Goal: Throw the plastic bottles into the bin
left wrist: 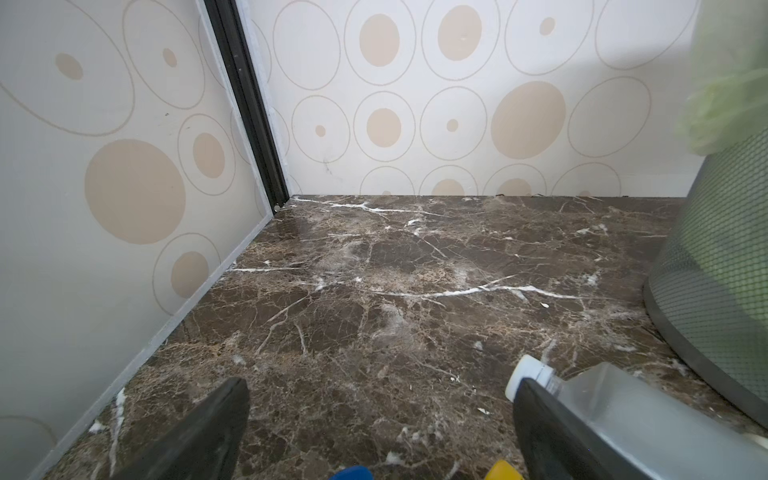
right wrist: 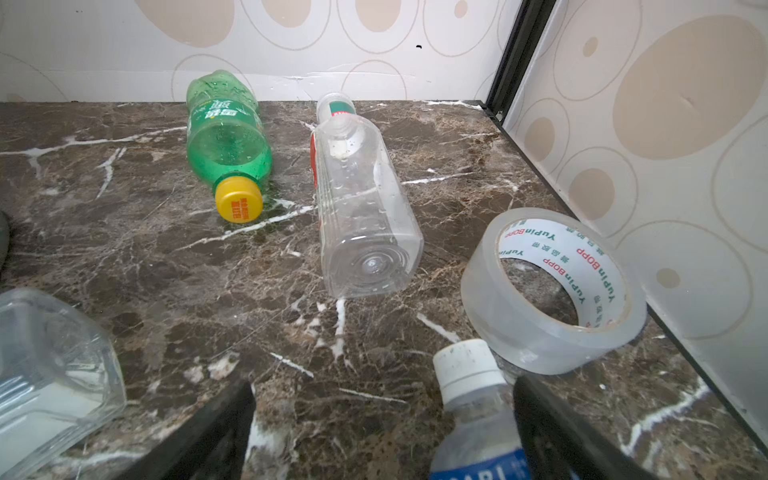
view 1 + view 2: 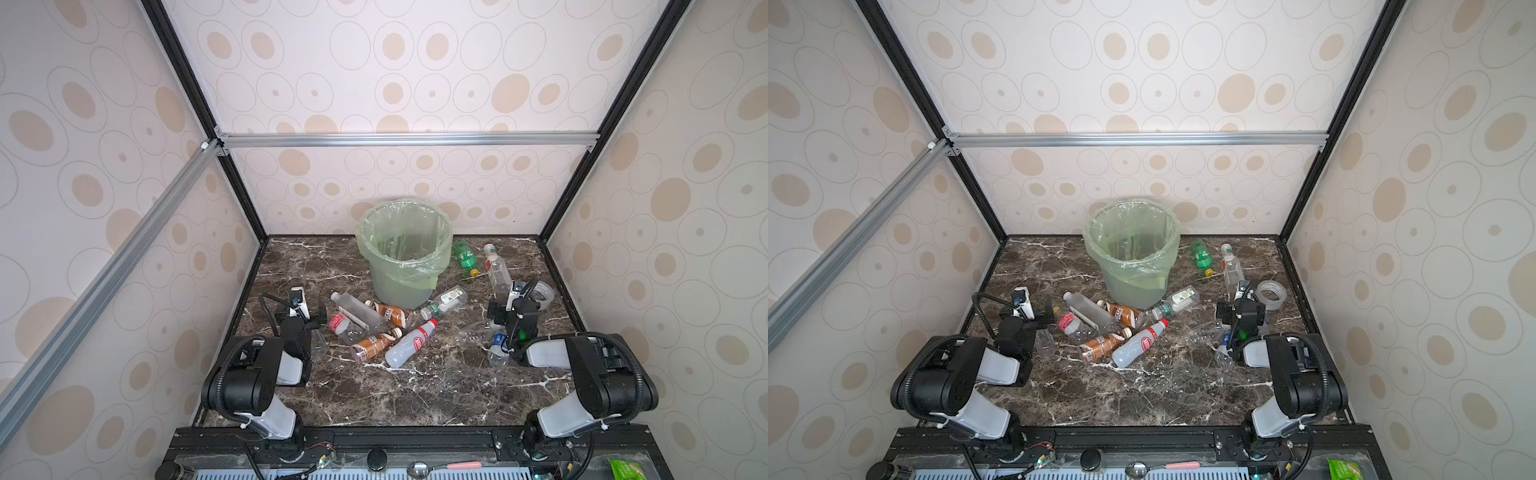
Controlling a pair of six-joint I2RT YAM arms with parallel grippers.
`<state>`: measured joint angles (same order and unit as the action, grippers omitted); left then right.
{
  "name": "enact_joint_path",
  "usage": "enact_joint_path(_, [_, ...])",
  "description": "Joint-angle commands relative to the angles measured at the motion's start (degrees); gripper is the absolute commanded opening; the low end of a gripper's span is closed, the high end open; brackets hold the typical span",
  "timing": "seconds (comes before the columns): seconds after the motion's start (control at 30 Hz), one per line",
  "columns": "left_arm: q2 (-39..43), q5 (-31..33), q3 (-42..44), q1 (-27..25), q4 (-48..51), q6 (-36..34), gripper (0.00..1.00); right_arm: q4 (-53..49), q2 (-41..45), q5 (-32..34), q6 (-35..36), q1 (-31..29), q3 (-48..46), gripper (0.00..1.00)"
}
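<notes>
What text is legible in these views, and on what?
"YuPin BOPP", repeated in red and green: inner core of the tape roll.
"CARI", cut off by the frame edge: blue label of the white-capped bottle.
Too blurred or small to read: print on the yellow cap, green bottle label, brown-labelled bottles.

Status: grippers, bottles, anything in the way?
Both open: left gripper empty; right gripper over blue-labelled bottle, not gripping. Other bottles lie on table by bin. Tape roll beside right gripper.

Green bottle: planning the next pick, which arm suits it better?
Right: the green bottle lies right of the bin, before the open right gripper; the left gripper is left of it.
</notes>
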<state>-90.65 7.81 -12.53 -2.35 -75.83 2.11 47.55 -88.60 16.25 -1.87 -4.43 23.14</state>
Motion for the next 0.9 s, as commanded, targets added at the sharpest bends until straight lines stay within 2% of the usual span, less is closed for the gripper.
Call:
enact_joint_path(0.0, [0.18,-0.26,-0.38,0.30,-1.86,-1.27,0.99,0.09,0.44,-0.27,0.52,-0.06,0.07,1.00])
enact_joint_path(0.8, [0.12,0.27,-0.43,0.33,-1.82,-1.01,0.99,0.11,0.37,-0.27,0.46,-0.06,0.08,1.00])
enact_joint_path(0.87, [0.33,2.40,-0.12,0.08,-2.38,-0.70,0.99,0.46,0.81,0.06,0.64,-0.06,-0.23,1.00])
